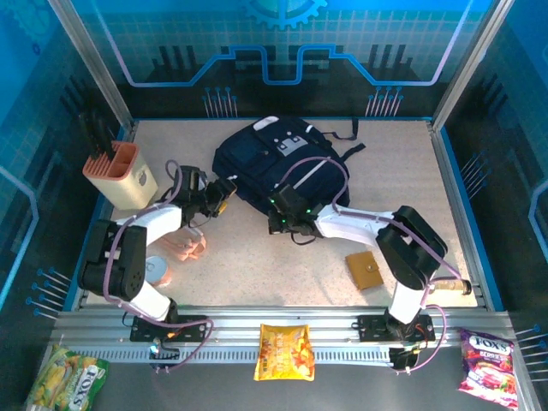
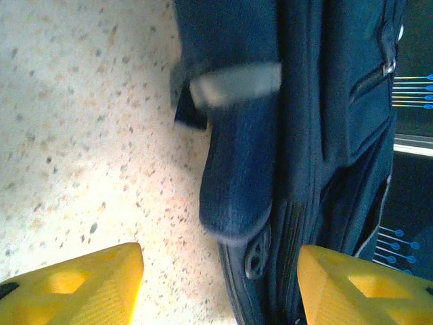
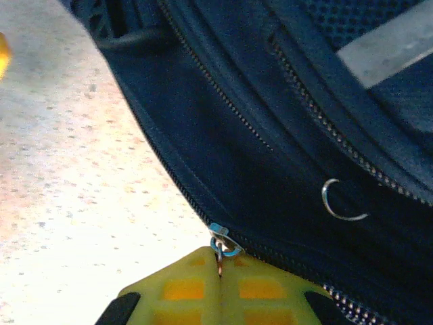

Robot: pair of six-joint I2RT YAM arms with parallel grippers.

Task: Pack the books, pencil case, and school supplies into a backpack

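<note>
The navy backpack [image 1: 274, 163] lies at the back middle of the table. My left gripper [image 1: 224, 195] is at its left edge. In the left wrist view this gripper [image 2: 220, 291] is open, its yellow fingertips [image 2: 81, 281] wide apart over a dark strap end and the backpack [image 2: 325, 101] side. My right gripper [image 1: 278, 220] is at the backpack's front edge. Seen from the right wrist, it [image 3: 220, 271] is shut on the metal zipper pull [image 3: 223, 245] of the backpack [image 3: 284, 122]. A tan-brown square school supply [image 1: 365, 269] lies front right. The books and pencil case are out of view.
A peach-and-cream holder [image 1: 120, 175] with black tools stands at the left. A pale pink item [image 1: 190, 248] and a round object [image 1: 157, 271] lie under the left arm. Snack bags rest on the front rail: yellow [image 1: 285, 351], pink [image 1: 488, 358], green-yellow [image 1: 67, 377].
</note>
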